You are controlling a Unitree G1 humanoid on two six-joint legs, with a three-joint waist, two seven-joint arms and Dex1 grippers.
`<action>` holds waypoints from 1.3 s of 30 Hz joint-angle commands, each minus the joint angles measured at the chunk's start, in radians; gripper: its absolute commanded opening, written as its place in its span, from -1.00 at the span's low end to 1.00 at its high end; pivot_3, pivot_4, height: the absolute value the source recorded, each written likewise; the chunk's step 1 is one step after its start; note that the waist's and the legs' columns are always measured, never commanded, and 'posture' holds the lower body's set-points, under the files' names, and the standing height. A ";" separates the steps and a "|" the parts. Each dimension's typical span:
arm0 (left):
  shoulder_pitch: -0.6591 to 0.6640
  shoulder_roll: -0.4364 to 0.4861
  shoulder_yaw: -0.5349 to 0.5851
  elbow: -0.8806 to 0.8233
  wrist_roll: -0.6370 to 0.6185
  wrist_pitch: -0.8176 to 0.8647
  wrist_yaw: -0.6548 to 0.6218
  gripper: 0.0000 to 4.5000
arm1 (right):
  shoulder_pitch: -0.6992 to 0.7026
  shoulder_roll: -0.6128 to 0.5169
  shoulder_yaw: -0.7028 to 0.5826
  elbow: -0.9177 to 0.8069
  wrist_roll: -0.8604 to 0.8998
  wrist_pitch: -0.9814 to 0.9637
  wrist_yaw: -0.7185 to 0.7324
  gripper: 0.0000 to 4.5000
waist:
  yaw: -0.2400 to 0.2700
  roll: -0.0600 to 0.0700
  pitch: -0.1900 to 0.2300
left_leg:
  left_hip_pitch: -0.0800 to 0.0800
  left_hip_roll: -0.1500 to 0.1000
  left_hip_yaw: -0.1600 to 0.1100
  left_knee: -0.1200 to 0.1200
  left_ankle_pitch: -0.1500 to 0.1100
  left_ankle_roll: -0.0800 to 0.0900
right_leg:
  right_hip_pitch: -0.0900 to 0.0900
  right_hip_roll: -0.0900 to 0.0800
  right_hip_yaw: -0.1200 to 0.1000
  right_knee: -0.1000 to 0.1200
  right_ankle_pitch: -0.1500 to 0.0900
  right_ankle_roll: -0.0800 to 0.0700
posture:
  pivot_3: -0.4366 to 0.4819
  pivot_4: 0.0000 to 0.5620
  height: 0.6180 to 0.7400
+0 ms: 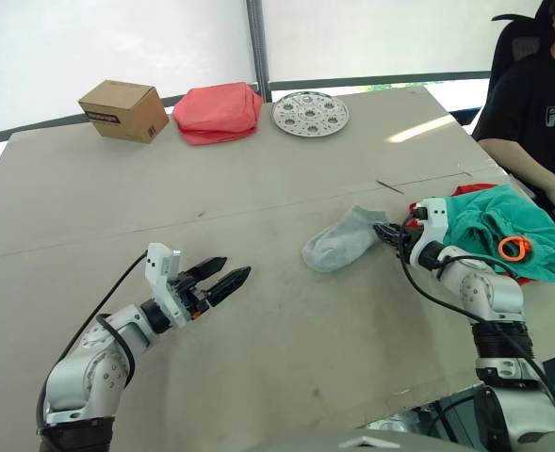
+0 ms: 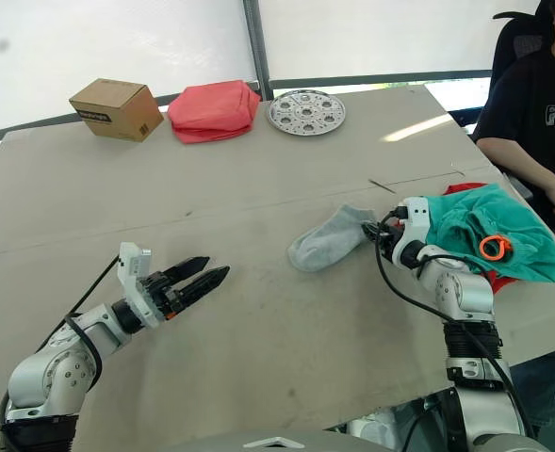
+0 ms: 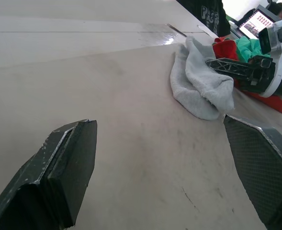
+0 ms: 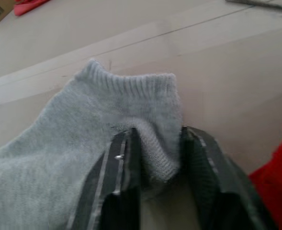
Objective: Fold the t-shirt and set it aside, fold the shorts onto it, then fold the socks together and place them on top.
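A light grey sock [image 1: 341,241] lies flat on the tan surface [image 1: 258,207], right of its middle, with its ribbed cuff end toward the robot's right. The right pincer [image 4: 157,158] has its two black fingers closed on that cuff end, a fold of grey knit pinched between them, as the right wrist view shows up close; whether this is one sock or two laid together cannot be told. Just behind the right pincer, at the right edge of the surface, the teal-green shorts [image 1: 498,231] lie crumpled in a heap with the orange drawstring end [image 1: 514,249] on top, and they rest over the bright red t-shirt [image 1: 470,190], of which only scraps of red show at the heap's far and near edges. The left pincer [image 1: 219,279] hovers over the bare surface well apart from the sock, toward the robot's left, its fingers spread wide and holding nothing, pointed toward the sock. At the far side of the surface stand a brown cardboard box [image 1: 123,110], a folded coral-pink cloth [image 1: 218,112] just beside it, and a round perforated metal plate [image 1: 310,113] to the right of the cloth. A person in a black printed shirt [image 1: 533,113] sits in a chair beyond the right edge, near the heap of clothes.
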 commanded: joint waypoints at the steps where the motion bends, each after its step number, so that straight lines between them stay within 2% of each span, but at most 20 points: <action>1: -0.004 0.011 0.029 -0.045 -0.015 -0.016 0.001 1.00 | 0.049 -0.009 0.087 0.041 -0.090 -0.044 0.015 -0.97 | 0.000 0.000 0.000 | 0.000 0.001 0.000 0.000 0.000 0.000 | 0.000 0.000 0.000 0.000 0.000 -0.001 | -0.05 -0.47 1.00; 4: -0.009 0.002 0.031 -0.042 -0.016 -0.018 0.008 1.00 | 0.085 -0.035 0.100 -0.030 -0.174 -0.183 -0.015 -0.97 | 0.003 0.000 0.000 | 0.000 0.001 0.000 0.000 0.000 -0.001 | 0.000 0.001 -0.001 0.000 -0.001 0.000 | -0.05 -0.47 1.00; 12: -0.014 -0.010 0.022 -0.029 -0.009 -0.030 0.010 1.00 | 0.156 -0.129 0.095 -0.205 -0.394 -0.386 -0.147 -0.97 | 0.016 0.005 0.005 | -0.002 -0.003 -0.002 0.001 0.000 -0.001 | 0.000 0.000 -0.002 0.000 -0.002 0.001 | -0.05 -0.47 1.00; 21: -0.029 -0.023 0.006 0.000 0.009 -0.052 0.008 1.00 | 0.172 -0.250 0.208 -0.409 -0.620 -0.568 -0.119 -0.97 | 0.007 0.004 0.006 | -0.002 -0.001 -0.002 0.000 -0.001 -0.001 | -0.001 0.000 -0.002 -0.001 -0.003 0.003 | -0.05 -0.47 1.00; 30: -0.032 -0.020 0.001 0.014 0.024 -0.070 0.000 1.00 | 0.189 -0.304 0.356 -0.367 -0.770 -0.805 -0.054 -0.97 | 0.012 0.001 0.008 | -0.002 -0.002 -0.002 0.000 0.000 -0.001 | 0.000 0.000 -0.003 -0.001 -0.003 0.003 | -0.05 -0.47 1.00; 39: -0.014 0.018 -0.006 0.001 0.037 -0.086 -0.054 1.00 | 0.278 -0.395 0.383 -0.298 -0.750 -1.081 0.023 -0.97 | 0.012 0.000 0.008 | -0.002 -0.002 -0.002 0.000 -0.001 -0.001 | 0.000 0.000 -0.003 -0.001 -0.003 0.003 | -0.05 -0.47 1.00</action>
